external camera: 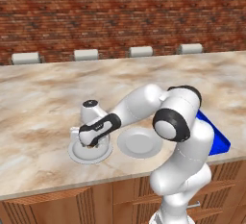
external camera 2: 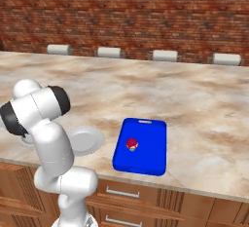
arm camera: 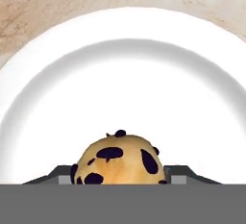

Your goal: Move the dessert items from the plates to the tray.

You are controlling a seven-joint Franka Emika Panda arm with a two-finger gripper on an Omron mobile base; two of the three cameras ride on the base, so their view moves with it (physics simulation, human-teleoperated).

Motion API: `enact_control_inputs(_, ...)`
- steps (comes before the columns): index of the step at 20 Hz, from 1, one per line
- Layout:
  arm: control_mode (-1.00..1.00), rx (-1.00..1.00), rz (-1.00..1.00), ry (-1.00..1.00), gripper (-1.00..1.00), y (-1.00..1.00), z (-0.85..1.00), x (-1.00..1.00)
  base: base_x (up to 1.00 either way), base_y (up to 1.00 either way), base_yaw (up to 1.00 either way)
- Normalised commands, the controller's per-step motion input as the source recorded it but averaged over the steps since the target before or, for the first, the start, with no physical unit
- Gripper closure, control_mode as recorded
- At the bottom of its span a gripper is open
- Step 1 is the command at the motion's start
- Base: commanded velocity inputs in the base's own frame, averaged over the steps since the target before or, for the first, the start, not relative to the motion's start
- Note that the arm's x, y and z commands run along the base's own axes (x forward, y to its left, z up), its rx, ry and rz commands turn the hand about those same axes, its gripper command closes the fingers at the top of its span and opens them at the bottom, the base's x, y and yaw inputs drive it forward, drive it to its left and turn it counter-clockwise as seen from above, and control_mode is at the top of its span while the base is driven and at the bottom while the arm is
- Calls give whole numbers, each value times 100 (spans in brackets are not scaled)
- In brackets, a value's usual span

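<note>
Two plates (external camera: 140,143) sat on the tabletop (external camera: 43,98), one red treat (external camera 2: 132,144) on the tray (external camera 2: 148,148); fingers (arm camera: 117,177) closed around one speckled treat (arm camera: 116,163).

Speckled treat (arm camera: 117,163) on plate (arm camera: 120,74); red treat (external camera 2: 132,144) on tray (external camera 2: 151,148).
</note>
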Motion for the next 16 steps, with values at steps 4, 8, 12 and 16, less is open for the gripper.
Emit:
enact_control_inputs(4,-100,1,-1,0,100,-3,31,2,0,0,0)
enact_control_inputs(8,-100,0,-7,0,100,-78,84,0,0,0,0)
enact_control_inputs(12,-100,-4,-14,0,100,-100,53,0,0,0,0)
enact_control_inputs(16,-100,-6,-18,0,100,-100,45,0,0,0,0)
